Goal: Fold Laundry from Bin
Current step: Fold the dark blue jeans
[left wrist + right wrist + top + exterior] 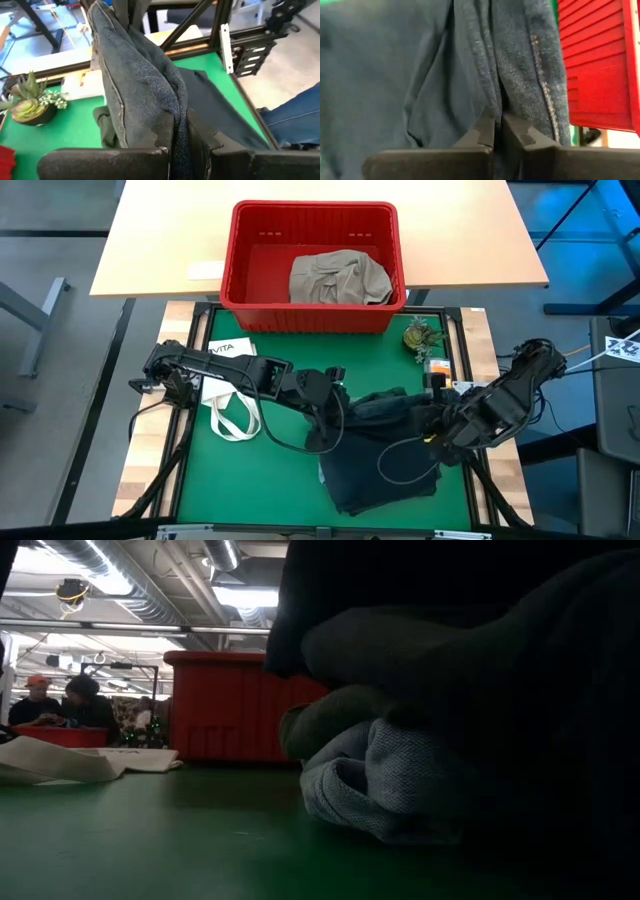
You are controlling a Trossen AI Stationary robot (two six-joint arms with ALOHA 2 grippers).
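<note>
A dark grey garment (pixel 385 450) from the laundry is raised over the middle of the green mat between my two grippers, and its lower part (pixel 400 790) lies bunched on the mat. My left gripper (pixel 335 402) is shut on its left side and my right gripper (pixel 440 425) on its right side. The red bin (pixel 312 265) stands at the far edge and a khaki-beige piece (pixel 338 278) lies in it. My left gripper pinches a bunched fold of the garment with a stitched seam (pixel 167 120) between its two fingers, slanting down from the table's left. The cloth runs up from the fingers as a ridge; its lower part rests on the mat. My right gripper pinches a gathered fold beside a seam (pixel 512 107) between its two fingers, slanting down from the table's right. Several layers bunch at the fingertips, and the cloth hangs around them.
A white tote bag (pixel 235 405) with loop handles lies on the mat's left part. A small potted plant (pixel 420 335) stands at the far right, with a small orange thing (pixel 437 366) near it. People sit in the room beyond (pixel 60 700).
</note>
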